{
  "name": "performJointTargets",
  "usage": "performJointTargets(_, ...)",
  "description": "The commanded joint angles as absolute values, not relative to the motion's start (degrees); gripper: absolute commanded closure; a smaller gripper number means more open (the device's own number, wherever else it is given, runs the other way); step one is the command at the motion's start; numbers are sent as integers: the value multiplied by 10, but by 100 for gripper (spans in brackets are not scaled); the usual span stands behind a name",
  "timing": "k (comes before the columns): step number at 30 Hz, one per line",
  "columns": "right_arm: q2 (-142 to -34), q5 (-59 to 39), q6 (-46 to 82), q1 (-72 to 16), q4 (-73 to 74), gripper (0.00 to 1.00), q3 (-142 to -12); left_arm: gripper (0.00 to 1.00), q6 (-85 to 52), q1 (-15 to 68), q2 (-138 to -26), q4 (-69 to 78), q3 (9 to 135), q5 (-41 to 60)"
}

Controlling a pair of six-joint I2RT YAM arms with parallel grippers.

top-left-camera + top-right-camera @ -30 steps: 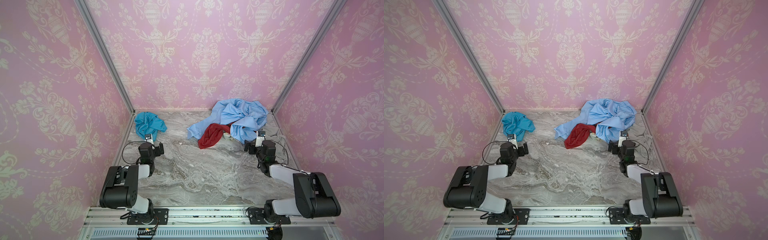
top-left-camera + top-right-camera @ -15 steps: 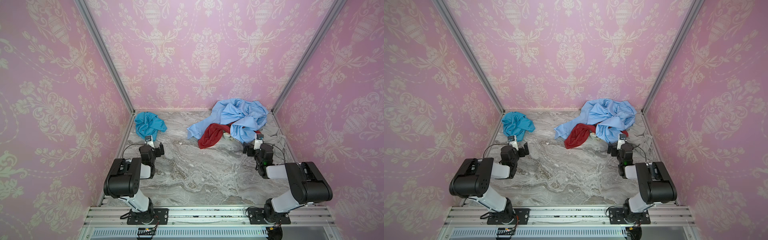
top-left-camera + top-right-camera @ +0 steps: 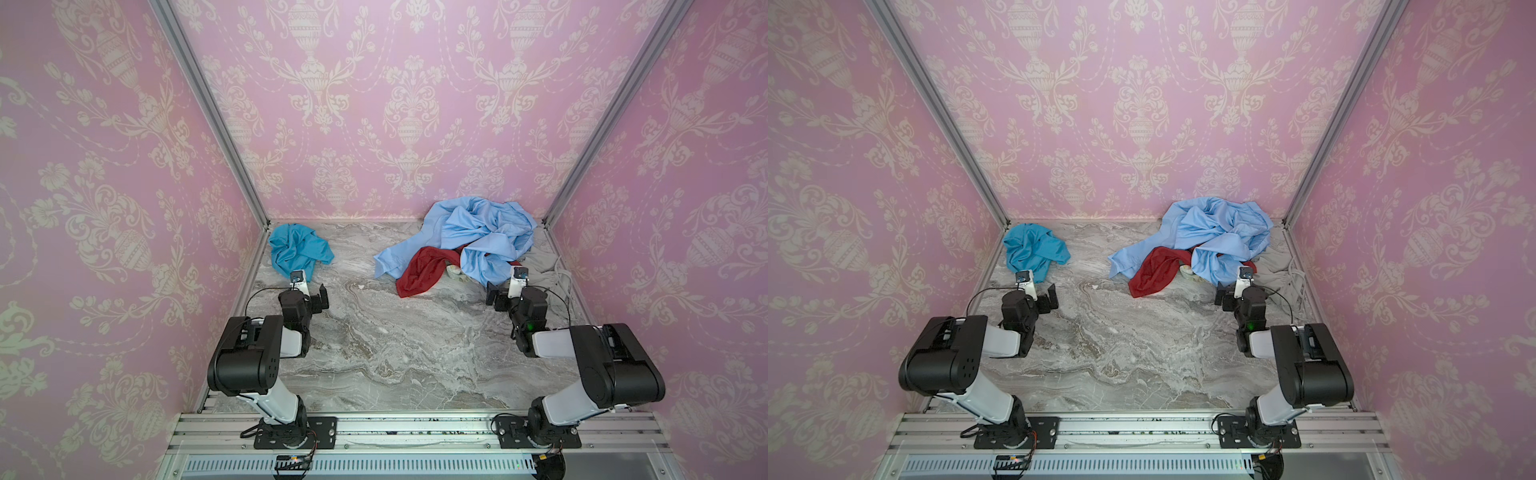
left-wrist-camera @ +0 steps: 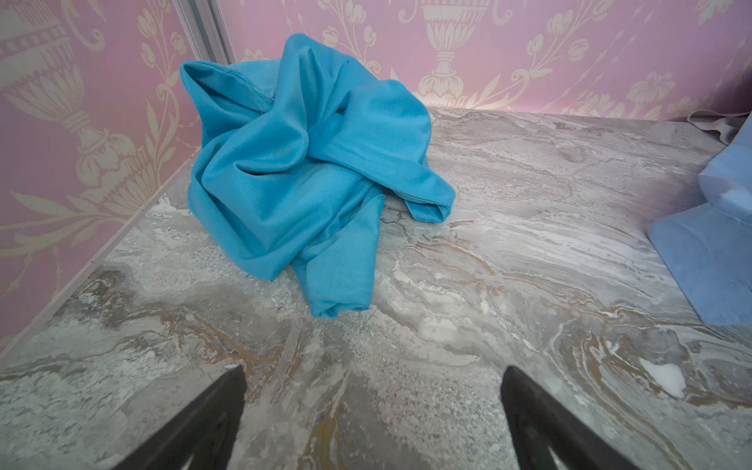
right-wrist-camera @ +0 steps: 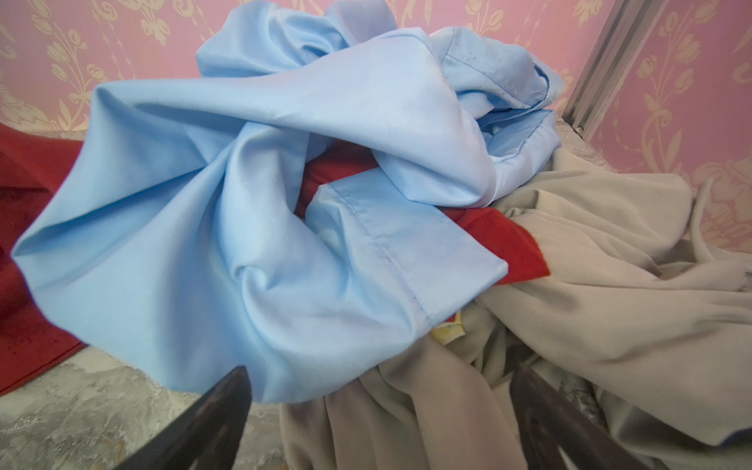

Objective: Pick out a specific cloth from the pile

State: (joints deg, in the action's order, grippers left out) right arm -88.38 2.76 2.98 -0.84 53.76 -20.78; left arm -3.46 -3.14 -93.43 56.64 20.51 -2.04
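Observation:
The cloth [image 3: 297, 251] [image 3: 1034, 253] [image 4: 309, 171] is a crumpled turquoise piece lying alone in the far left corner, apart from the pile. The pile sits at the far right: a pale blue garment [image 3: 478, 237] [image 3: 1217, 237] [image 5: 264, 203] on a dark red cloth [image 3: 422, 272] [image 5: 24, 244] and a grey cloth [image 3: 544, 266] [image 5: 590, 285]. My left gripper [image 3: 309, 297] [image 4: 374, 378] is open over bare table, a short way in front of the turquoise cloth. My right gripper [image 3: 505, 297] [image 5: 382, 374] is open at the pile's near edge, with grey fabric showing between its fingers, unpinched.
Pink patterned walls close in the marble table [image 3: 395, 340] on three sides, with metal corner posts [image 3: 266, 224] behind the turquoise cloth and behind the pile. A small pale item [image 3: 453, 272] peeks out beside the red cloth. Both arm bases stand on the front rail [image 3: 415, 428].
Both arms' elbows have risen and folded closer behind their grippers. The grippers stay low and open, near where they were. No cloth has moved.

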Motion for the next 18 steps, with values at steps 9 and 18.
performJointTargets(9, -886, 23, 29, -9, 555, 0, -203, 1, -20, -26, -936, 579, 204, -32)
performJointTargets(18, -886, 13, 22, -12, 544, 0, -208, 1, -20, -26, -936, 579, 204, -31)
